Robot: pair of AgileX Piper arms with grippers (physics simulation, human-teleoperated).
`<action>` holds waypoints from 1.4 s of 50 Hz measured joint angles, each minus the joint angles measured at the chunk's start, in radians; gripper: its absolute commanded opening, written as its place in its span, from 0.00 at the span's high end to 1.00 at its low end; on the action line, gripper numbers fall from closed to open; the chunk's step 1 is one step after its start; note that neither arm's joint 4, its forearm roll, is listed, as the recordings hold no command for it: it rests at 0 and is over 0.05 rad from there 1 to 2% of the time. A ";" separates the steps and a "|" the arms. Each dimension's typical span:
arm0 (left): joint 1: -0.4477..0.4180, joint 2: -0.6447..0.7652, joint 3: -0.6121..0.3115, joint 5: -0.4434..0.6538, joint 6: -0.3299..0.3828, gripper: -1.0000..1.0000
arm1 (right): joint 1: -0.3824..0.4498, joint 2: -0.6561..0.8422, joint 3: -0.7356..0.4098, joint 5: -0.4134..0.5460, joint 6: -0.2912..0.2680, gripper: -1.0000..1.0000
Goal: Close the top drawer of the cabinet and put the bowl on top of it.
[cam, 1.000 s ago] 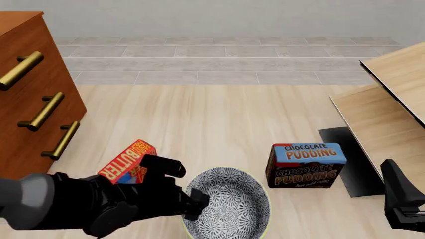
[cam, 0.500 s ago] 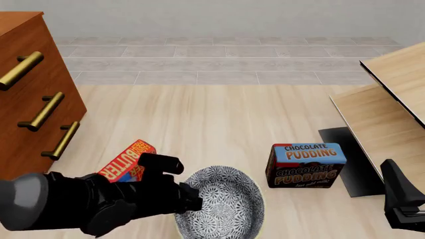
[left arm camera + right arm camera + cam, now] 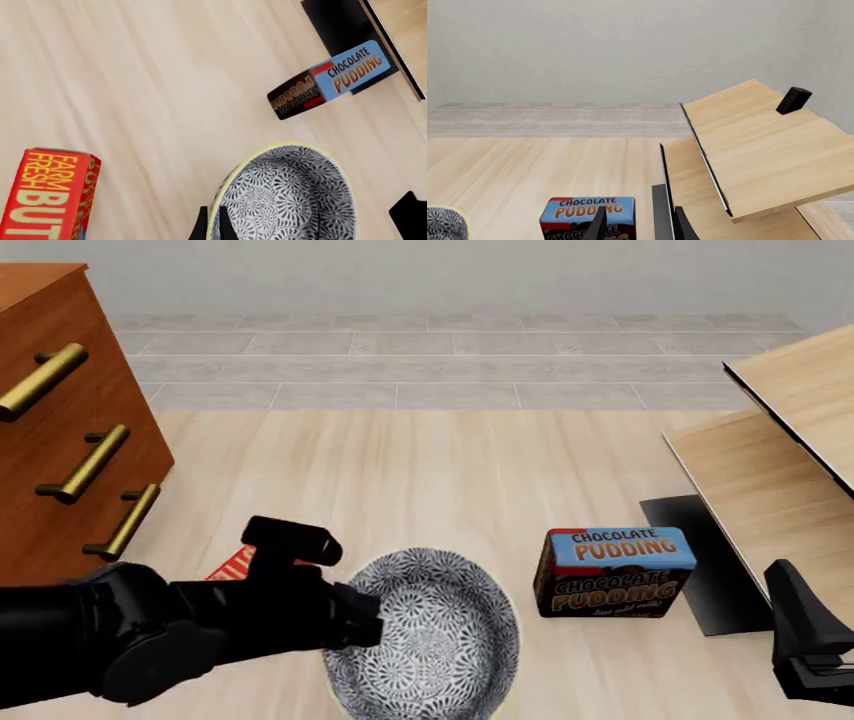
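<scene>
The bowl point(image 3: 424, 632) is pinched at its nine-o'clock rim by the left gripper point(image 3: 358, 618)'s closed fingers, and a lift toward the cabinet point(image 3: 60, 430) top at ten o'clock is called for next.

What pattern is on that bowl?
The bowl carries a fine black-and-white floral pattern with a pale yellowish rim, shown best in the left wrist view.

A pale grey wall point(image 3: 627, 45) backs grey floor tiles point(image 3: 441, 365), beside perhaps a tilted pale wooden shelf point(image 3: 760, 150).

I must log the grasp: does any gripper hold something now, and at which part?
The left gripper holds the bowl by its rim, on the side nearest the cabinet. The right gripper holds nothing.
</scene>
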 measured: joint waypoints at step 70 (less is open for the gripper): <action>0.324 -0.595 -0.464 0.742 -0.029 1.00 | 0.000 0.000 0.000 0.000 0.000 0.00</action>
